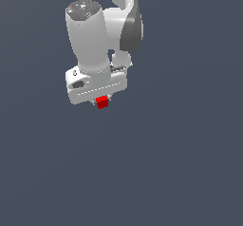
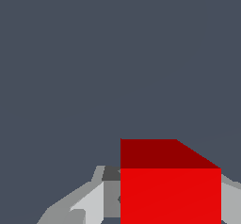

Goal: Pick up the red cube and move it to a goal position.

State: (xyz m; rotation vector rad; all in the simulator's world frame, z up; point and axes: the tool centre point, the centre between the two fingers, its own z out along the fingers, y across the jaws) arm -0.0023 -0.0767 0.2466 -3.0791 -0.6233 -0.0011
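The red cube (image 1: 102, 102) is a tiny bright red block that sits between the fingers just under the white gripper (image 1: 101, 100) in the exterior view. In the wrist view the red cube (image 2: 170, 190) fills the space between the grey fingers (image 2: 94, 199), and the jaws press on its sides. The gripper is shut on the cube. The white hand body hides most of the fingers in the exterior view. I cannot tell from these frames how high the cube is above the surface.
The white arm (image 1: 107, 30) reaches in from the top of the exterior view. A plain dark grey-blue surface (image 1: 180, 163) lies all around it. No goal marker shows.
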